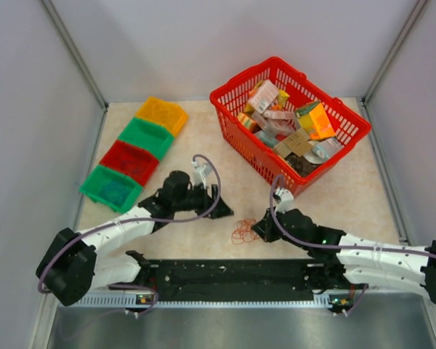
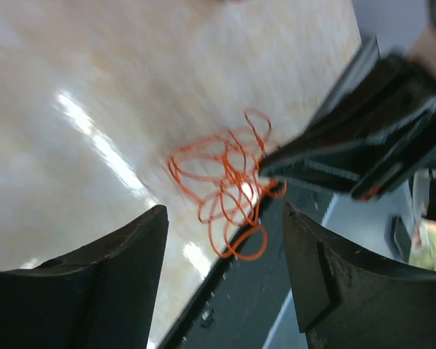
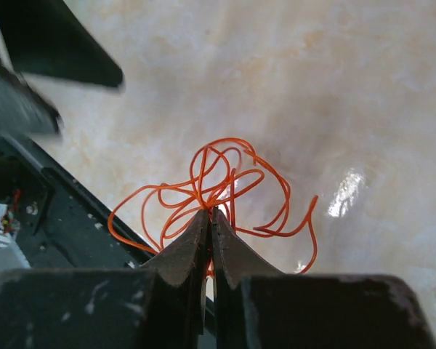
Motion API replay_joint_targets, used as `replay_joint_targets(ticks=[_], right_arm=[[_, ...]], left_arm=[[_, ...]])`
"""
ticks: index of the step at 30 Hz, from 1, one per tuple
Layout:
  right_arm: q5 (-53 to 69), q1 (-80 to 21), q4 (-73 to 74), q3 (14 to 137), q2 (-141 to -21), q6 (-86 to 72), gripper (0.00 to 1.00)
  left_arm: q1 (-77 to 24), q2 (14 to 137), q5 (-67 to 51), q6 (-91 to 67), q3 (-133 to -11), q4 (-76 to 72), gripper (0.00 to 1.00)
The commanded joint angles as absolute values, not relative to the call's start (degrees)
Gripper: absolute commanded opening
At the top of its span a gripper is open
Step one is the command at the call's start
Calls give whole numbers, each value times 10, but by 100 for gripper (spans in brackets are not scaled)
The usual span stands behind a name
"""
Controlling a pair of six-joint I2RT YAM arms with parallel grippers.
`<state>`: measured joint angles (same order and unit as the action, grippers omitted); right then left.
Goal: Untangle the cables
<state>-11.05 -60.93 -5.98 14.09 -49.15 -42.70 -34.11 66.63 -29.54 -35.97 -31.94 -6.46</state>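
A tangle of thin orange-red cables point(image 1: 242, 231) hangs from my right gripper above the table near its front edge, between the two arms. It also shows in the left wrist view point(image 2: 225, 182) and the right wrist view point(image 3: 225, 182). My right gripper point(image 3: 209, 215) is shut on strands of the tangle at its near side; in the top view it point(image 1: 260, 228) sits just right of the tangle. My left gripper point(image 2: 225, 240) is open and empty, off the tangle and pointing toward it; in the top view it point(image 1: 212, 198) is up and left of the tangle. No other cable colours show in the tangle.
A red basket point(image 1: 236, 134) full of packets stands at the back right. Yellow, green, red and green bins point(image 1: 134, 153) line the back left. A black rail point(image 1: 225, 275) runs along the table's front edge, just below the tangle.
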Motion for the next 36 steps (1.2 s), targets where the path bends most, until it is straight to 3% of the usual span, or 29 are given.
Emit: replay_joint_targets(ticks=[1, 4, 8, 12, 17, 23, 27, 31, 34, 36], right_arm=[[-120, -599, -62, 176, -443, -408, 2], [-127, -599, -42, 171, -400, -410, 2], [-135, -599, -19, 162, -360, -418, 2], [-144, -599, -1, 154, -335, -425, 2], [-159, -599, 30, 150, -321, -420, 2], [-206, -599, 85, 149, -330, -411, 7], [-224, -599, 95, 135, -334, -424, 0], [-222, -599, 95, 130, -334, -425, 0], [-184, -599, 66, 133, -341, -399, 16], [-158, -599, 45, 134, -355, -389, 45]], left_arm=[[-431, 674, -334, -365, -294, -144, 68], [-473, 720, -332, -363, -320, -151, 66], [-502, 775, -325, -360, -359, -141, 45], [-507, 791, -303, -358, -367, -124, 34], [-507, 781, -268, -325, -388, -47, 0], [-506, 643, -54, -240, -432, 133, 0], [-506, 551, 63, -208, -474, 184, 0], [-505, 507, 95, -195, -475, 174, 0], [-505, 553, 14, -209, -470, 169, 7], [-505, 603, -36, -230, -463, 162, 26]])
